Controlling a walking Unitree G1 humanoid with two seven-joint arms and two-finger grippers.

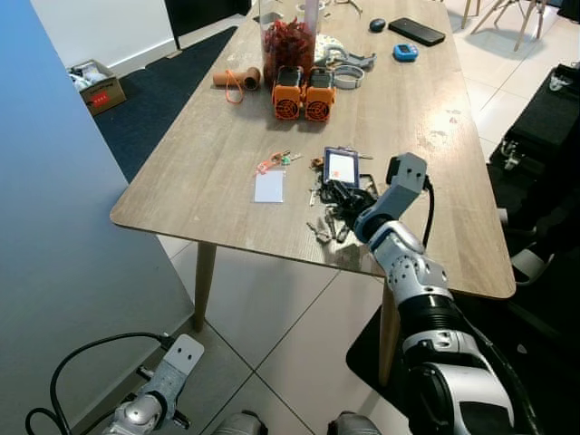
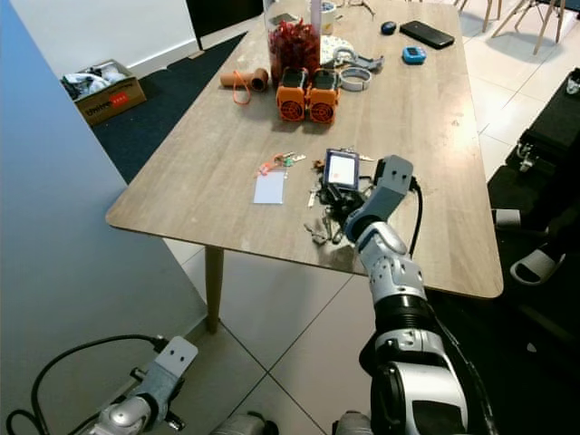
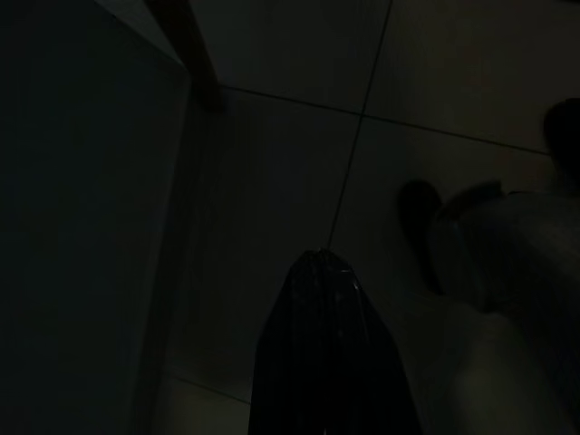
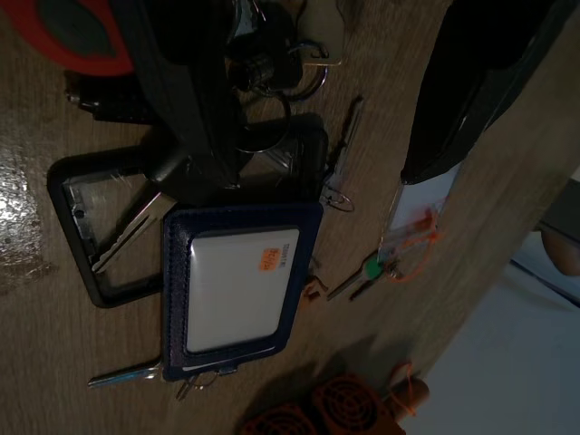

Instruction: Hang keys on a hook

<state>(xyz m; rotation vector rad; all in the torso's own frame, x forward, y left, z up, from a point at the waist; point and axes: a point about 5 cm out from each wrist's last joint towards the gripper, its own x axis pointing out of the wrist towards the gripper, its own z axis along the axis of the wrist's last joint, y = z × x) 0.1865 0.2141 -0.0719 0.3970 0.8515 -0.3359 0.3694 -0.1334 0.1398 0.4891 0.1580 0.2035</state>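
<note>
Left eye view is showing a wooden table (image 1: 217, 154) standing on pale floor tiles (image 1: 272, 335) beside a blue wall (image 1: 54, 227). Right gripper (image 4: 326, 109) is hovering spread wide over the keys (image 1: 331, 213) lying near the table's front edge. Left gripper (image 3: 326, 362) is hanging idle, its state unclear.

Bright head views, dim wrist views

Even daylight lit the wooden table (image 1: 208, 163) sharply, with pale glare on the floor tiles (image 1: 507, 68) at upper right. The left wrist view was almost black; the right wrist view was dim, soft, with a sheen at its left edge.
</note>
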